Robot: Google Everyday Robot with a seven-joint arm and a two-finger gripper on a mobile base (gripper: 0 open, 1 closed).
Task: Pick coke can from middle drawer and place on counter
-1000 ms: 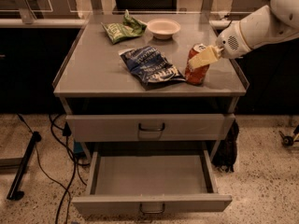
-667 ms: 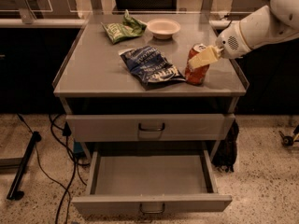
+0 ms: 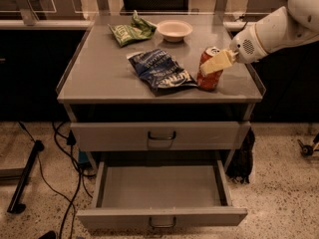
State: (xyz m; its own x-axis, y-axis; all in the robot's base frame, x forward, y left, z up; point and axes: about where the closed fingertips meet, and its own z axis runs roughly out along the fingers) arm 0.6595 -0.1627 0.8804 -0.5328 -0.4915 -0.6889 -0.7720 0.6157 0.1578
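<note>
We find the coke can (image 3: pixel 210 78) on the counter (image 3: pixel 99 68), near its front right corner, right at the claw (image 3: pixel 212 66). The claw is opening at the can. One pale finger (image 3: pixel 219 61) lies slantwise across the can's front, and the other is hidden behind it. The white arm (image 3: pixel 279 26) comes in from the right edge, above the counter's right rim. The can stands about upright. Its base is down at the counter surface, though we cannot tell whether it rests there with its full weight. Most of the red side is covered by the finger, so we can read no brand name on the can. Just left of the can, almost touching it, lies a crumpled dark blue snack bag (image 3: pixel 162 71). It carries white lettering that we cannot make out. Farther back sits a green snack bag (image 3: pixel 130 31) with a pale mark that we likewise cannot read, and beside it to the right a small white bowl (image 3: pixel 174 30). Below the counter the upper drawer front (image 3: pixel 114 136) is closed and shows a dark loop handle. Beneath it the middle drawer (image 3: pixel 159 185) is pulled out toward us, showing its flat grey floor and low side walls. It is well apart from the can and the claw.
</note>
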